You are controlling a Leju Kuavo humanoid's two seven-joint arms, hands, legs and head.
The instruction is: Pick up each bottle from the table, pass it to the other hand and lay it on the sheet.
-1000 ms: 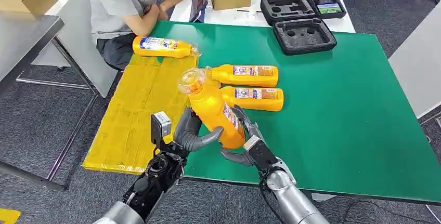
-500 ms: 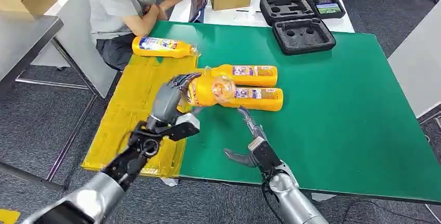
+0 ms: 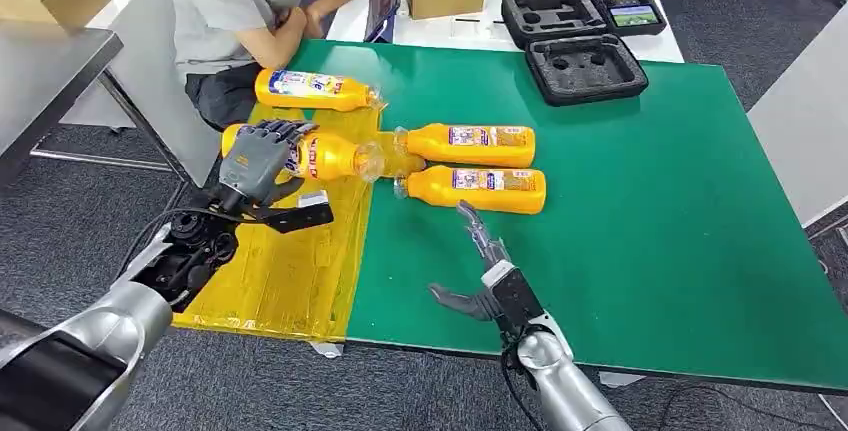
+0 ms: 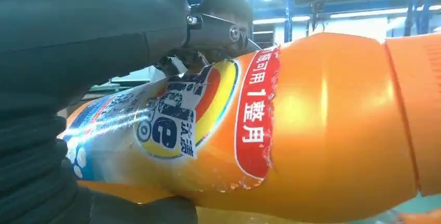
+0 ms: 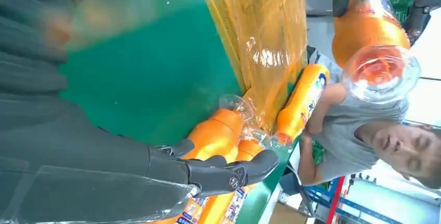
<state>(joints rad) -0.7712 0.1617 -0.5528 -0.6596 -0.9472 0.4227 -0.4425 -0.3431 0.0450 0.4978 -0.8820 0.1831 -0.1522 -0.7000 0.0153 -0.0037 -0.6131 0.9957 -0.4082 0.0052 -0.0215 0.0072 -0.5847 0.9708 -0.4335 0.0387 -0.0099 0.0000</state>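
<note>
Left hand (image 3: 262, 158) grasped a bottle (image 3: 325, 156) lying sideways above the yellow sheet (image 3: 290, 261), right hand (image 3: 480, 276) released and spread over the green surface (image 3: 620, 241); released high, it might roll into the far bottle (image 3: 318, 90); wrist view alone resolved its label.

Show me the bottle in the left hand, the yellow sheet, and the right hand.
held bottle (image 3: 330, 157), head view, on its orange body beside the fingers
yellow sheet (image 3: 280, 276), head view, on a bare part
right hand (image 3: 478, 269), head view, on its middle
</note>
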